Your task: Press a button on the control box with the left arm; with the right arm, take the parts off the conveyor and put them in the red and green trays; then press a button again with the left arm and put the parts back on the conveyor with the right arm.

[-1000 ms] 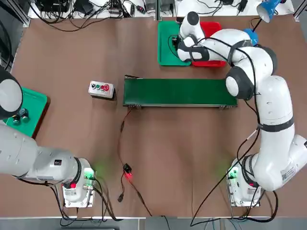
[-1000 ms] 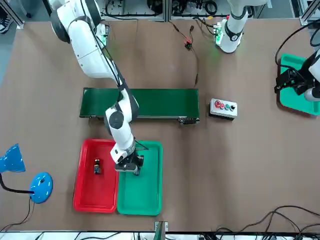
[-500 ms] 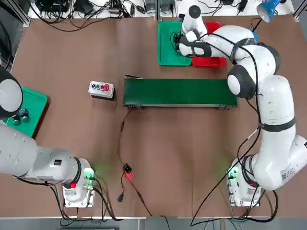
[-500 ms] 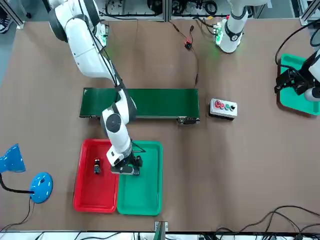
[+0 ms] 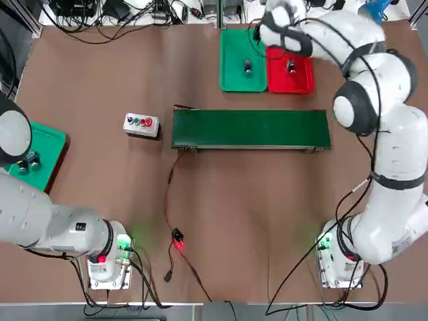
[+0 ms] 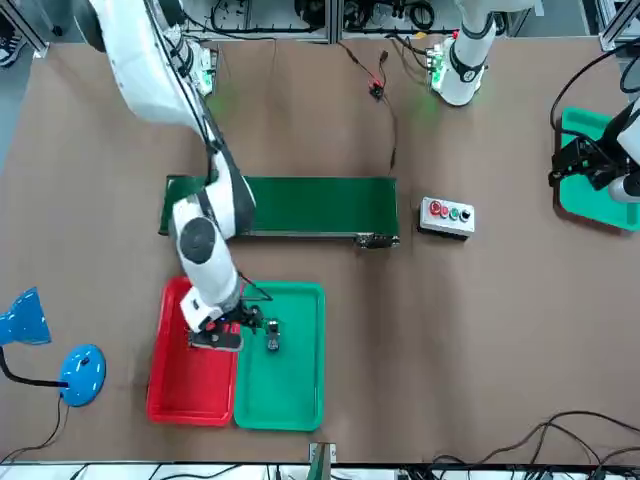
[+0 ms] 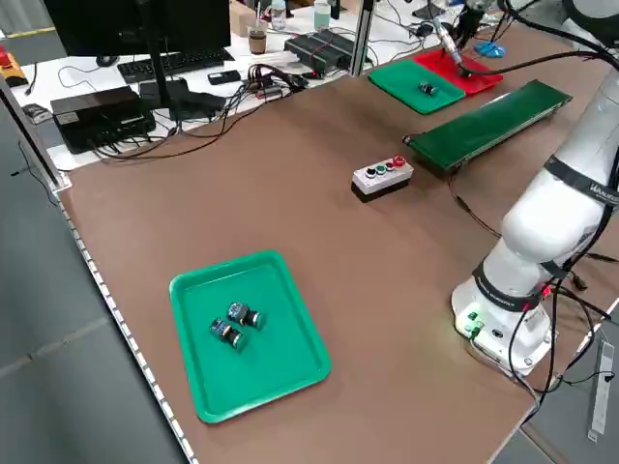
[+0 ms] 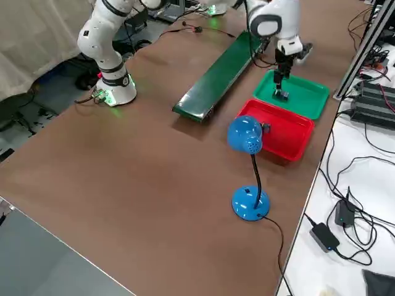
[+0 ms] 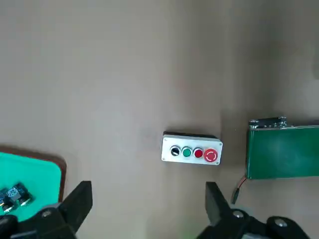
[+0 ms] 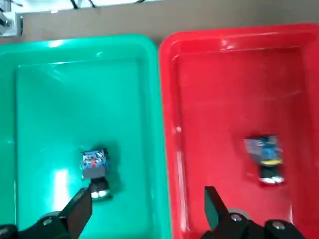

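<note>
Brown table (image 5: 221, 200); right gripper (image 10: 149, 201) above trays, fingers apart; left gripper (image 9: 149, 199) near control box (image 9: 192, 151), fingers apart.

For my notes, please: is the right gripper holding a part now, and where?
No, the right gripper holds nothing; one part lies in the green tray.

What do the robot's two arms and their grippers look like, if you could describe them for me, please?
Both are glossy white, rounded arms with dark grey bands at the joints and green-lit bases; black cables run along the white right arm. The white left arm has a small red button near its base. The black left gripper and black right gripper each have two angular fingers with silver screws.
</note>
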